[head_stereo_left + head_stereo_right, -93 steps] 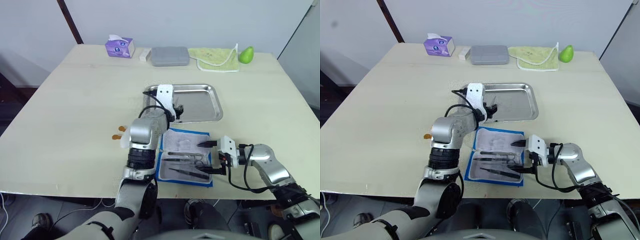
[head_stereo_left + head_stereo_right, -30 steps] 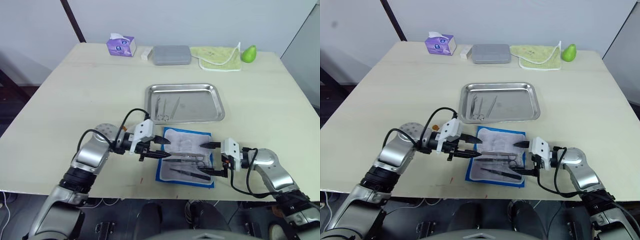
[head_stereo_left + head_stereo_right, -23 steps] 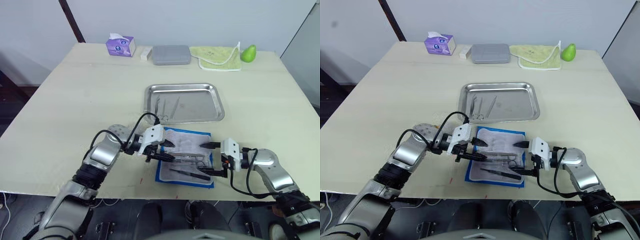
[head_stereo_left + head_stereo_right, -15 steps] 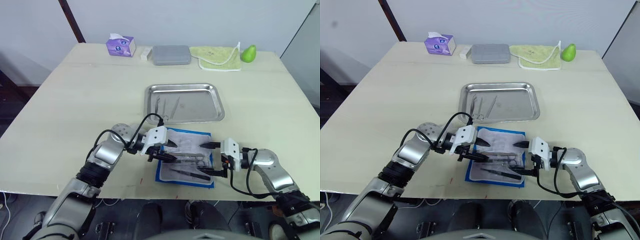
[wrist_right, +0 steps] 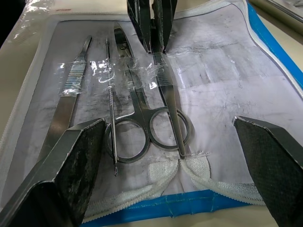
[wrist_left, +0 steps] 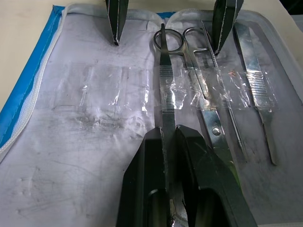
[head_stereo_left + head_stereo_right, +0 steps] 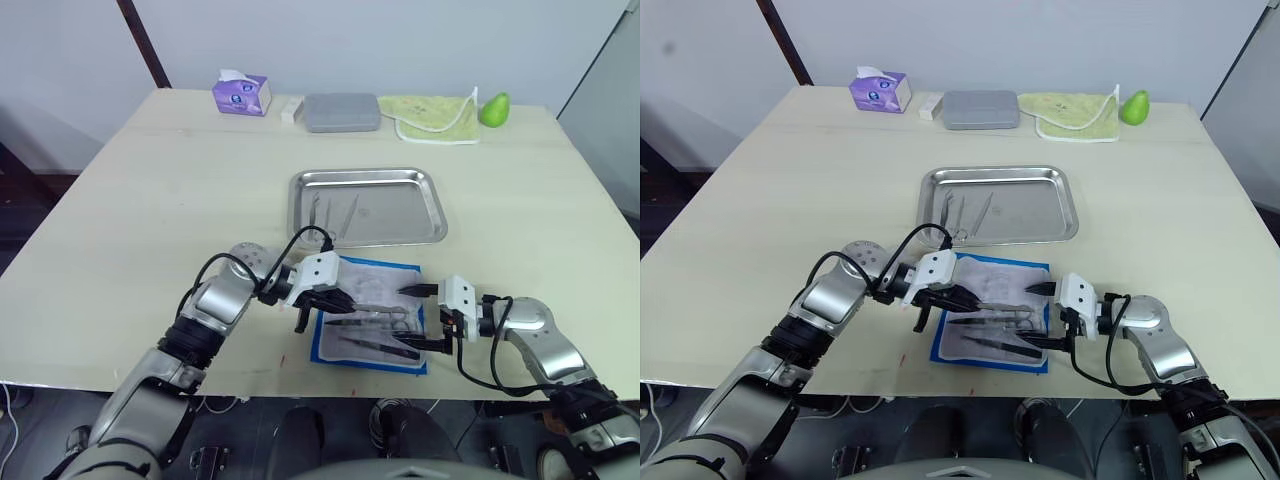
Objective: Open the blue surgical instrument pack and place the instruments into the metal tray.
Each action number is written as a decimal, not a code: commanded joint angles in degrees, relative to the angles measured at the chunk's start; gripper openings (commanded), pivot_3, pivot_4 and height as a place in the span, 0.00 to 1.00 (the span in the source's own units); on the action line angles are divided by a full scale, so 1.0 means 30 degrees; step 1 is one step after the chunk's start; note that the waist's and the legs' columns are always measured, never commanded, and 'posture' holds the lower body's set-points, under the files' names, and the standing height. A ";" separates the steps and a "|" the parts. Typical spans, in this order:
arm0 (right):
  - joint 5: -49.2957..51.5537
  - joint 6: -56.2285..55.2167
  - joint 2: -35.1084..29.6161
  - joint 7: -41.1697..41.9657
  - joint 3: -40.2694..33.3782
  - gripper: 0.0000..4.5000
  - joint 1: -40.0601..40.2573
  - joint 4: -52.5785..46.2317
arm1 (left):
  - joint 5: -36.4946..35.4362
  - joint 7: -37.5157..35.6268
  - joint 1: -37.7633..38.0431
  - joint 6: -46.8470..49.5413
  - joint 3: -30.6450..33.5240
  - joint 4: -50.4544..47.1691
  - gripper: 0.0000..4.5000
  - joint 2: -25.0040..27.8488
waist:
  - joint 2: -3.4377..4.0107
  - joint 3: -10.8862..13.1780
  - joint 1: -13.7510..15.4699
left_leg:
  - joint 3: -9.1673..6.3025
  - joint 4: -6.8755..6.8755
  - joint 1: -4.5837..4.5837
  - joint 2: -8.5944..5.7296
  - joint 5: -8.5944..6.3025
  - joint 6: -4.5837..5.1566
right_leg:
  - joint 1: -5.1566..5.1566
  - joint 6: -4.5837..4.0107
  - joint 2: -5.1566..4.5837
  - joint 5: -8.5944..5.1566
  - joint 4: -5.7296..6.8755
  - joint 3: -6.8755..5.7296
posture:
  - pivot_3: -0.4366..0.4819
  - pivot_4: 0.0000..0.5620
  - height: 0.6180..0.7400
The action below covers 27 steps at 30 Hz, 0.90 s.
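Left eye view: the blue surgical instrument pack (image 7: 368, 318) is seen lying unfolded near the front edge of the table (image 7: 150, 200), with the metal tray (image 7: 367, 205) just behind it toward the middle. A few instruments (image 7: 330, 210) are already seen in the tray's left part, so the task is judged partly done.

Left wrist view: the left gripper (image 6: 169, 137) is clamped tight on a slim steel handle (image 6: 166, 94), which lies under a clear strap (image 6: 189, 87) on the lining. Scissors (image 6: 199, 90), a thin probe (image 6: 227, 109) and another flat handle (image 6: 258, 85) are seen beside it, not yet moved.

Right wrist view: the right gripper (image 5: 180, 179) is spread wide at the pack's right edge, with nothing held between its fingers (image 5: 71, 165). Four pieces are counted in the pack, so roughly half the transfer is judged to be left.
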 commanded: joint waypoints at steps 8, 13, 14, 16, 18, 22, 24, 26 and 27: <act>-0.2839 0.2077 -0.0381 -0.0620 0.2277 1.00 0.0479 0.2975 | 0.0316 -0.1205 -0.2035 0.2312 -0.0136 -0.1542 0.01 0.1097 | 0.0000 0.0000 -0.0130 | -0.0016 0.0000 0.0030 0.0011 0.0000 0.0000 | -0.0005 0.0015 0.0049 -0.0009 0.0019 0.0032 | 0.48 0.27 1.00; -0.2964 0.2167 -0.0361 -0.0734 0.2464 1.00 0.0329 0.3225 | 0.0266 -0.1554 -0.2342 0.2323 -0.0050 -0.1431 0.01 0.1411 | -0.0005 -0.0003 -0.0149 | -0.0021 0.0002 0.0039 0.0020 0.0001 0.0001 | -0.0006 0.0013 0.0064 -0.0007 0.0022 0.0041 | 0.48 0.27 1.00; -0.2990 0.2180 -0.0373 -0.0757 0.2490 1.00 0.0306 0.3270 | 0.0246 -0.1623 -0.2394 0.2318 -0.0011 -0.1424 0.01 0.1488 | -0.0005 -0.0003 -0.0157 | -0.0022 0.0001 0.0042 0.0020 0.0001 0.0001 | -0.0006 0.0010 0.0066 -0.0005 0.0023 0.0045 | 0.48 0.27 1.00; -0.3014 0.2169 -0.0386 -0.0748 0.2539 1.00 0.0252 0.3371 | 0.0204 -0.1769 -0.2504 0.2330 0.0060 -0.1412 0.01 0.1647 | -0.0007 -0.0005 -0.0160 | -0.0023 0.0002 0.0046 0.0028 0.0001 0.0001 | -0.0007 0.0006 0.0076 -0.0005 0.0025 0.0045 | 0.48 0.27 1.00; -0.3050 0.2140 -0.0397 -0.0735 0.2590 1.00 0.0185 0.3482 | 0.0150 -0.1925 -0.2609 0.2337 0.0169 -0.1457 0.01 0.1891 | -0.0014 -0.0009 -0.0160 | -0.0024 0.0002 0.0046 0.0033 0.0001 0.0002 | -0.0007 0.0004 0.0082 -0.0004 0.0025 0.0045 | 0.48 0.27 1.00; -0.3075 0.2081 -0.0399 -0.0694 0.2657 1.00 0.0057 0.3666 | -0.0028 -0.2237 -0.2661 0.2449 0.0385 -0.1628 0.01 0.2431 | -0.0015 -0.0012 -0.0167 | -0.0021 0.0004 0.0052 0.0040 0.0001 0.0002 | -0.0006 -0.0002 0.0088 -0.0002 0.0027 0.0050 | 0.48 0.27 1.00; -0.3076 0.2066 -0.0376 -0.0686 0.2686 1.00 -0.0002 0.3733 | -0.0034 -0.2331 -0.2638 0.2351 0.0474 -0.1588 0.01 0.2719 | -0.0018 -0.0016 -0.0163 | -0.0023 0.0004 0.0052 0.0045 0.0001 0.0002 | -0.0007 -0.0003 0.0092 -0.0002 0.0026 0.0047 | 0.48 0.27 1.00; -0.3095 0.2012 -0.0372 -0.0658 0.2725 1.00 -0.0054 0.3802 | -0.0039 -0.2386 -0.2584 0.2269 0.0608 -0.1546 0.01 0.3005 | -0.0032 -0.0027 -0.0168 | -0.0018 0.0004 0.0056 0.0046 0.0001 0.0002 | -0.0007 -0.0003 0.0092 -0.0001 0.0027 0.0051 | 0.48 0.27 1.00; -0.3081 0.1998 -0.0362 -0.0655 0.2740 1.00 -0.0084 0.3831 | -0.0065 -0.2450 -0.2517 0.2233 0.0713 -0.1572 0.01 0.3184 | -0.0044 -0.0042 -0.0168 | -0.0017 0.0004 0.0057 0.0048 0.0001 0.0002 | -0.0006 -0.0005 0.0092 -0.0001 0.0027 0.0052 | 0.48 0.27 1.00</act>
